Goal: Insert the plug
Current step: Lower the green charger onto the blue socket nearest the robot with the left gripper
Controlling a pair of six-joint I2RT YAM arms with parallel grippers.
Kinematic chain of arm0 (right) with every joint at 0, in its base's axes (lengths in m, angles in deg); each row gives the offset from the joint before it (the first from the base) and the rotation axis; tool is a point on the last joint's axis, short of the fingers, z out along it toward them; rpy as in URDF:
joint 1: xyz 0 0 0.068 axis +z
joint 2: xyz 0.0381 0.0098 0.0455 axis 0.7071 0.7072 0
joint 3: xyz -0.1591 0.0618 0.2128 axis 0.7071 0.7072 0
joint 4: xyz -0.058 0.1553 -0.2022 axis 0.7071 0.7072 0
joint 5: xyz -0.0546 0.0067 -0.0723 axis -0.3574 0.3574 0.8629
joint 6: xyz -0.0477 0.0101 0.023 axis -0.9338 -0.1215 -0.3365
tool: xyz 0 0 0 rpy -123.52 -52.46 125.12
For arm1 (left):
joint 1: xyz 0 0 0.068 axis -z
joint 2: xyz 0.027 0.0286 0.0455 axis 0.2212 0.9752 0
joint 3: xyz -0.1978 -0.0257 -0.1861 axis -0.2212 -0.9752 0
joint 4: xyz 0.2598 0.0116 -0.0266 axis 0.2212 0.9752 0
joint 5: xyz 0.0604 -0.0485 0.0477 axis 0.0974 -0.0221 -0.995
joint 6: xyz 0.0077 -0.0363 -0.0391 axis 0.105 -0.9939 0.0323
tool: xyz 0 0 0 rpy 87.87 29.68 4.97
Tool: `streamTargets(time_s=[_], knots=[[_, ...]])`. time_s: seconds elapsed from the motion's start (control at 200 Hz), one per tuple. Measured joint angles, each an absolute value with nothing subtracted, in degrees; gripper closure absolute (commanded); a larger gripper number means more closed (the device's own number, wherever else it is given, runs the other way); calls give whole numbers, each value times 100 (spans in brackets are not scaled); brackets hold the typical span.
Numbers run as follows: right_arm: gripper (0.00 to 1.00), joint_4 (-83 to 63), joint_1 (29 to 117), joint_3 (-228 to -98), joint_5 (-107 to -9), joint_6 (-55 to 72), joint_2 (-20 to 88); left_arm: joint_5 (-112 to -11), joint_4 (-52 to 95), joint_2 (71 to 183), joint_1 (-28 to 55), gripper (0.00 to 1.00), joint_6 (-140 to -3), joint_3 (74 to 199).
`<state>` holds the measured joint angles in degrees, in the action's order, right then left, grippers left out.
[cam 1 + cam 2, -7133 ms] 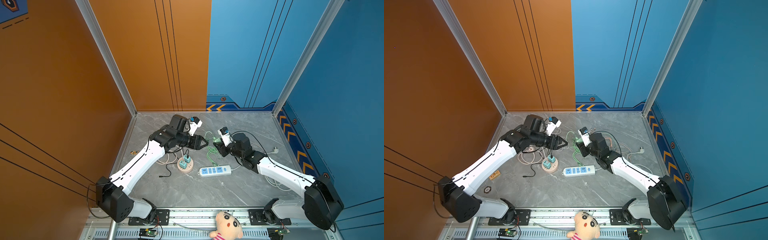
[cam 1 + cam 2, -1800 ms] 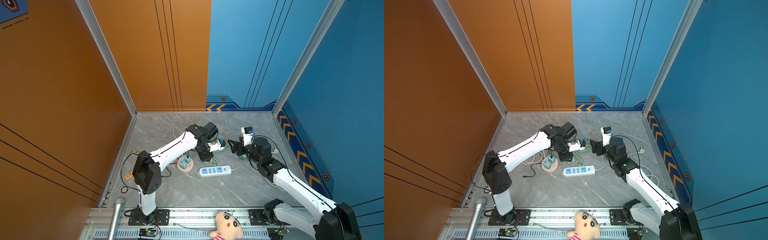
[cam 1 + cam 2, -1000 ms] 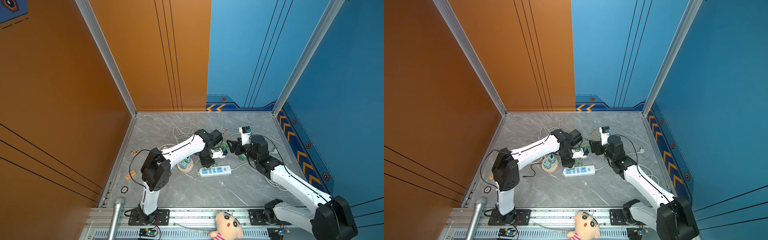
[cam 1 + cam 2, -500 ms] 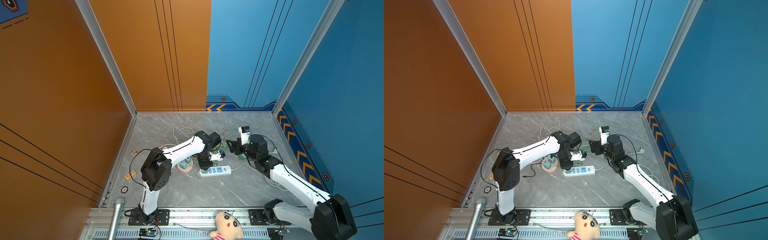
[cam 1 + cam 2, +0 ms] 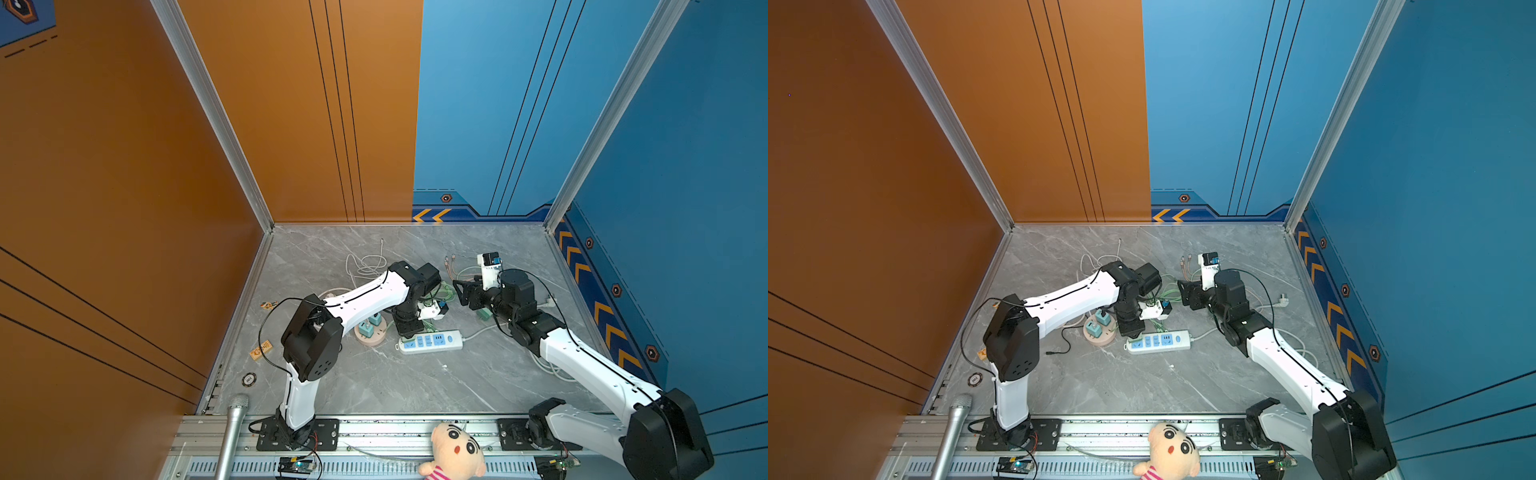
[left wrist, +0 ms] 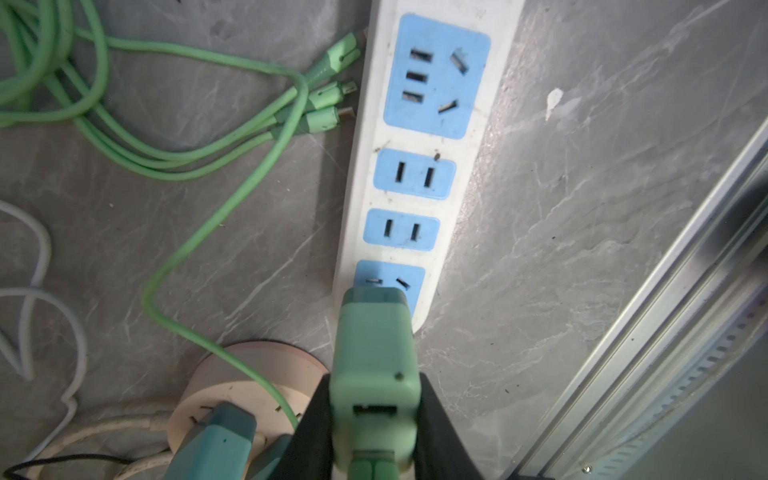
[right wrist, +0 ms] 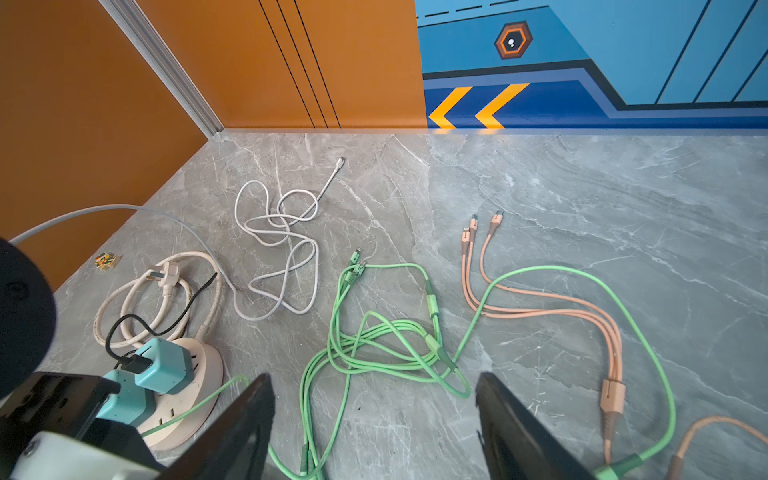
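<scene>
Down at the near rail a plush doll (image 5: pixel 453 451) sits in the middle and a microphone (image 5: pixel 232 428) leans in at the left. Just beyond them on the grey marble table (image 5: pixel 374 386) the white power strip (image 5: pixel 432 341) lies crosswise, its cord running off to the right. The left gripper (image 6: pixel 374 417) points straight down over the strip's left end, its black jaws clamped on the two sides of the green plug (image 6: pixel 374 345). The plug's tip is at the blue end outlet and covers part of it; whether the prongs are in the slots I cannot tell. The other outlets along the strip have nothing in them. Just left of the strip stands a round pink socket base (image 5: pixel 372 336) with two teal chargers (image 7: pixel 164 365) plugged into its top. Farther back and to the right, the right gripper (image 5: pixel 463 293) hangs above the table with its jaws spread wide and nothing between them. Under and beyond it sprawl loose green cables (image 7: pixel 374 340). Pink cables (image 7: pixel 540 303) lie to the right of them, and a tangled white cable (image 7: pixel 282 232) lies farthest back, towards the orange wall.
</scene>
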<state>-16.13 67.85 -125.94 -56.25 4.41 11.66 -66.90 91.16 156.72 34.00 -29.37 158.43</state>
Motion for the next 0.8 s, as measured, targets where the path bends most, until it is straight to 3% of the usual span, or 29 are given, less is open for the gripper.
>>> streamTargets(time_s=[0.801], knots=[[23,-1615,6785,-12594,-5730,503,1166,-6707,9173,15766,3451,100,-2943,16004]])
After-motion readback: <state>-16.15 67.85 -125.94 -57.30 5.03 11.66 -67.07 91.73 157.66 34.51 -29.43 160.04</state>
